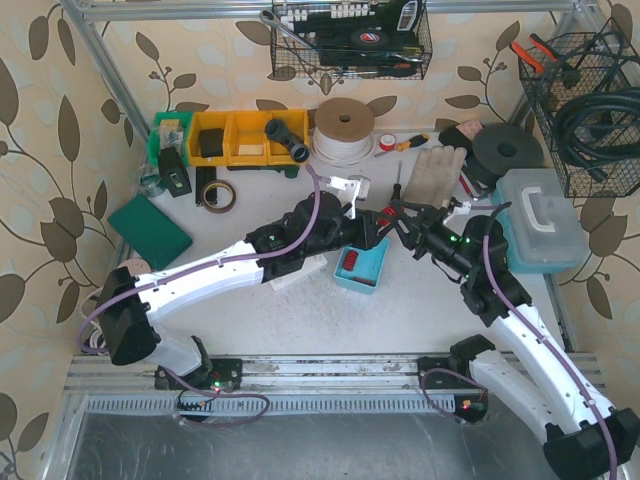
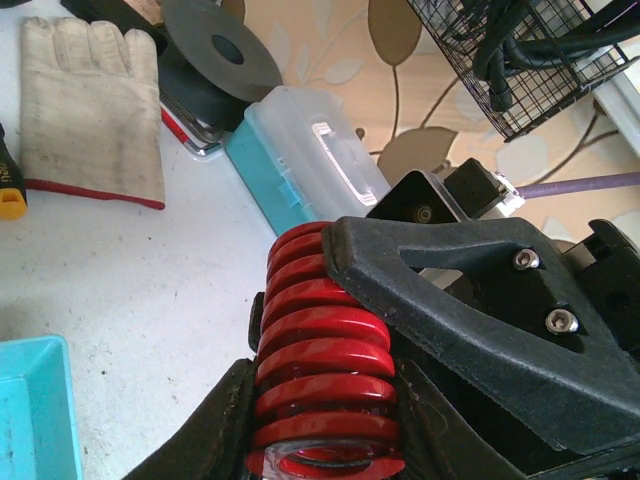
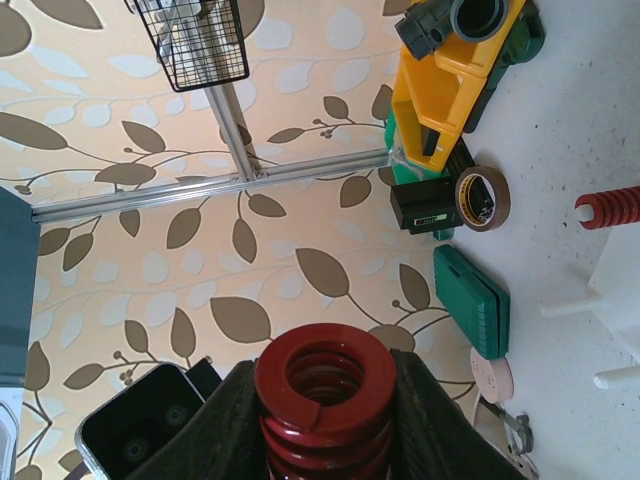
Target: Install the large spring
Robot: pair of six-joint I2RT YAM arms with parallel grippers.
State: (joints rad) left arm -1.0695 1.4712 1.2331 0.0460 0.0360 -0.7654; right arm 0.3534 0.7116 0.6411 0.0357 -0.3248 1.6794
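Observation:
The large red spring [image 1: 387, 216] hangs above the table between my two grippers, which meet tip to tip. In the left wrist view the spring [image 2: 318, 330] fills the gap between my left gripper's [image 2: 325, 420] black fingers [image 2: 215, 430], which press on both its sides. The right gripper's black body [image 2: 470, 300] lies over the spring's far end. In the right wrist view the spring [image 3: 322, 400] points its open end at the camera, clamped between my right gripper's [image 3: 325, 375] fingers [image 3: 415, 400]. A second, smaller red spring [image 3: 608, 207] sits on a white fixture [image 3: 620, 290].
A blue tray [image 1: 372, 268] holding a red part lies just below the grippers. A work glove [image 1: 432, 175], black discs [image 1: 505, 150] and a clear-lidded teal box [image 1: 545, 215] stand at the right. Yellow bins [image 1: 240, 135], a tape roll [image 1: 218, 195] and a green case [image 1: 150, 230] are at the left.

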